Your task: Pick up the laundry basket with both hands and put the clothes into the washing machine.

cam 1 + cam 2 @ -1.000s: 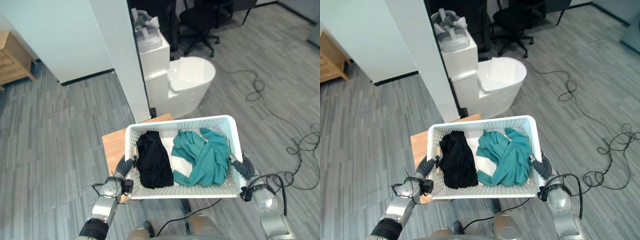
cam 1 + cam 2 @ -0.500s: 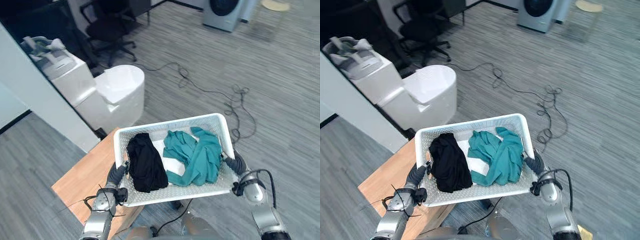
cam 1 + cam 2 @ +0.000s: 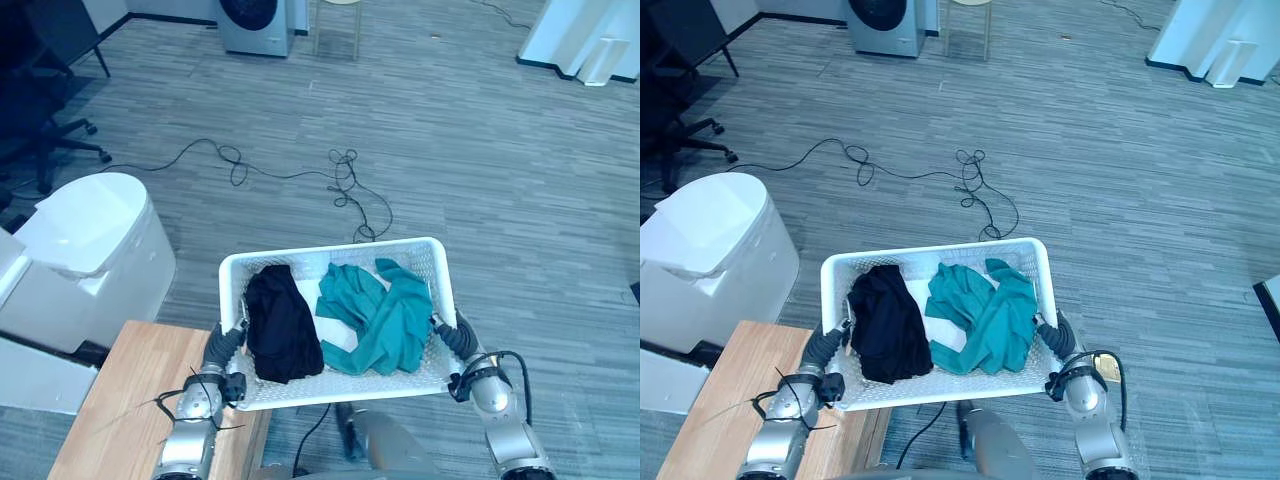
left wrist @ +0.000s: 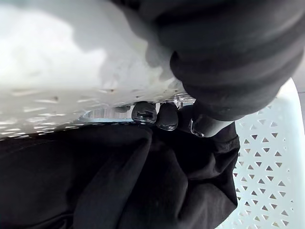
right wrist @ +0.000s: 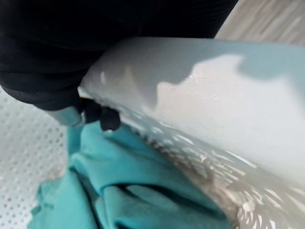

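Observation:
I hold a white perforated laundry basket (image 3: 330, 258) in front of me, off the ground. Inside lie a black garment (image 3: 279, 325) on its left side and a teal garment (image 3: 378, 315) on its right. My left hand (image 3: 221, 347) is curled over the basket's left rim, its fingertips (image 4: 162, 114) hooked inside above the black cloth. My right hand (image 3: 452, 338) grips the right rim, its fingertips (image 5: 102, 116) curled over the edge above the teal cloth. A washing machine (image 3: 257, 25) stands far off at the top of the room.
A wooden table (image 3: 130, 400) is at my lower left, with a white rounded appliance (image 3: 85, 240) beyond it. Black cables (image 3: 340, 185) snake across the grey floor ahead. A stool (image 3: 338, 20) stands beside the washer, and a white unit (image 3: 590, 40) at the far right.
The whole view has swung to the right: the white wall slid out, and the washing machine came into sight ahead. Both hands keep the same grip on the basket.

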